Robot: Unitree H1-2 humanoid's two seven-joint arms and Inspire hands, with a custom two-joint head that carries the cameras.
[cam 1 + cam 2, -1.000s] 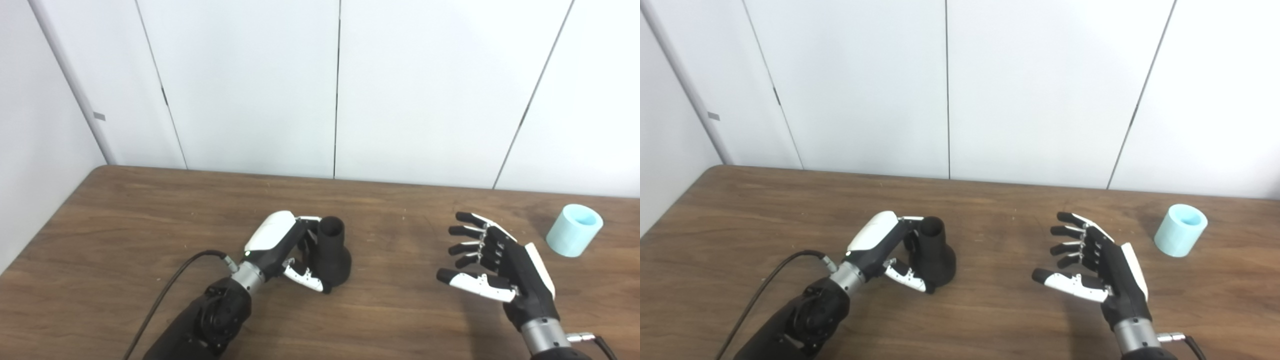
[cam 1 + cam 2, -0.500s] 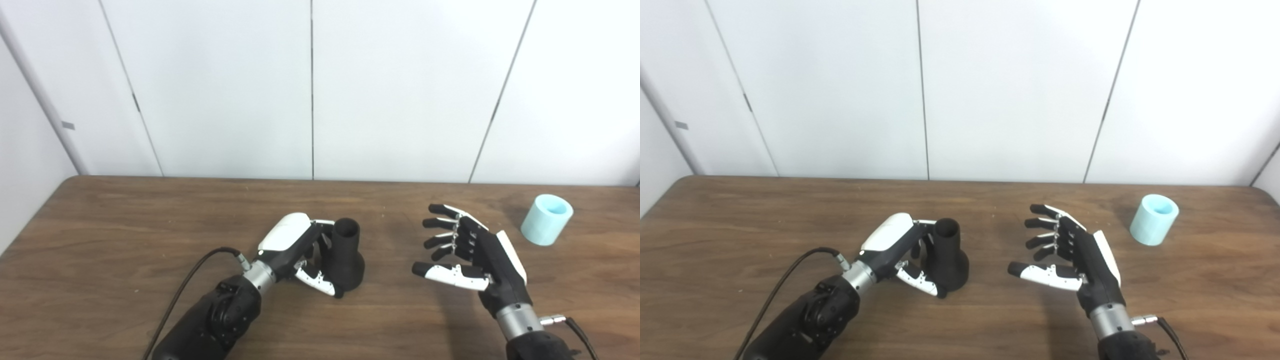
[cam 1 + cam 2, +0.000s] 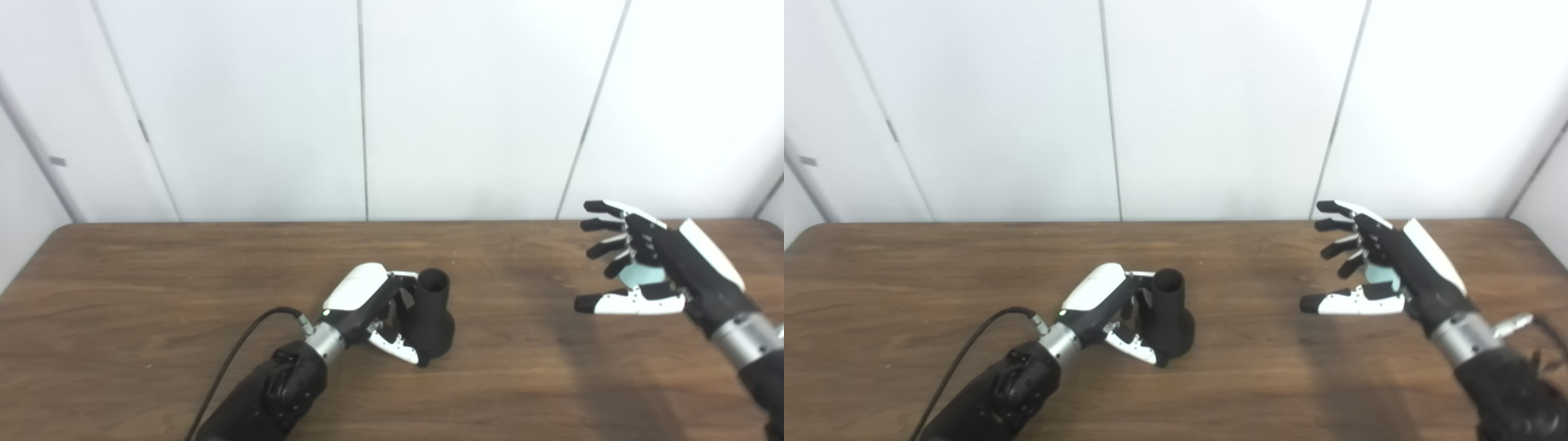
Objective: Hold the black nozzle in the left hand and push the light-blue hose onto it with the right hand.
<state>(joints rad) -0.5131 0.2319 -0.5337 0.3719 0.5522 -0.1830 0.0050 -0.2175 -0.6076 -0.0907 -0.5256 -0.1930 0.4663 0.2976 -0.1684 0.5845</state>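
Observation:
The black nozzle [image 3: 432,313] stands upright on its wide base near the middle of the wooden table [image 3: 153,275], open mouth up. My left hand [image 3: 373,306] is wrapped around its left side, fingers behind the neck and thumb across the base. My right hand [image 3: 649,269] hovers open at the right, raised above the table, fingers spread and pointing left. The light-blue hose [image 3: 637,275] shows only as a small patch between the right hand's fingers and thumb; the hand covers most of it, and I cannot tell whether they touch.
White wall panels [image 3: 367,110] rise along the table's far edge. A black cable [image 3: 245,343] runs from my left wrist toward the near edge. The table's right far corner [image 3: 1519,223] lies just beyond the right hand.
The camera has swung right. My right hand has risen and moved right and away, now covering the light-blue hose. The left hand stays on the nozzle.

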